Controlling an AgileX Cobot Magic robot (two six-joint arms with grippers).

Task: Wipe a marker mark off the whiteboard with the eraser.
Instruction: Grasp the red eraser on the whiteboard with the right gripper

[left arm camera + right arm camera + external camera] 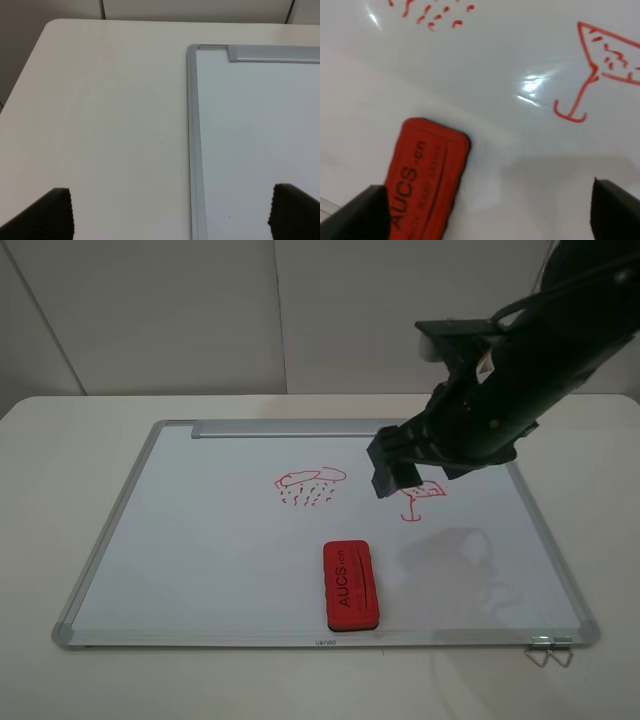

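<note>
The whiteboard (pixel 200 530) lies flat on the table. Near its middle is the marker mark (pixel 311 486), a small red cloud with rain dashes. The red eraser (pixel 351 585) rests on the board near its front edge, lettering up. My right gripper (pixel 396 478) hangs open above the board, right of the mark and beyond the eraser, touching neither. The right wrist view has the eraser (pixel 422 182), the mark's rain dashes (pixel 437 15) and my open right gripper (pixel 492 215). My left gripper (pixel 172 215) is open over the table beside the whiteboard's frame (pixel 192 125), out of the high view.
A red cocktail-glass drawing (pixel 420 500) sits right of the mark, partly behind my right gripper, and shows again as the glass drawing (pixel 600 60). The silver tray bar (pixel 290 428) runs along the far edge. Metal clips (pixel 548 652) lie at the front right corner.
</note>
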